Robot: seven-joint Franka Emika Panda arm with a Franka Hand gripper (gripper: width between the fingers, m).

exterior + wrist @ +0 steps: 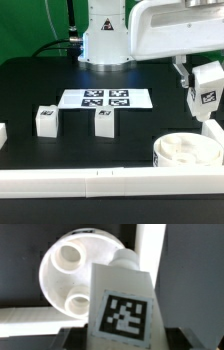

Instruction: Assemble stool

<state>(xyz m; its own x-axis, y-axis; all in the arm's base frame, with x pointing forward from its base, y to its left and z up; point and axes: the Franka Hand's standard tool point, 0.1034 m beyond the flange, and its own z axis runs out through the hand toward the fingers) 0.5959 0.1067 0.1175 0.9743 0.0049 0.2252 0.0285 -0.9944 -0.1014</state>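
Exterior view: your pincer (201, 80) grips a leg (208, 98) over the seat (188, 151); any tilt may jam it at a socket (68, 253).

We counted three legs: one leg (46, 120), a second leg (105, 121), a third leg (207, 92); also one seat (166, 155) and one marker board (106, 98).

The arm (165, 30) reaches out from the far side of the table (30, 90) and bends down toward the front edge at the exterior view's right. Its gripper (198, 85) points downward, its 2 jaws clamped on a leg (208, 92), clear of the table.
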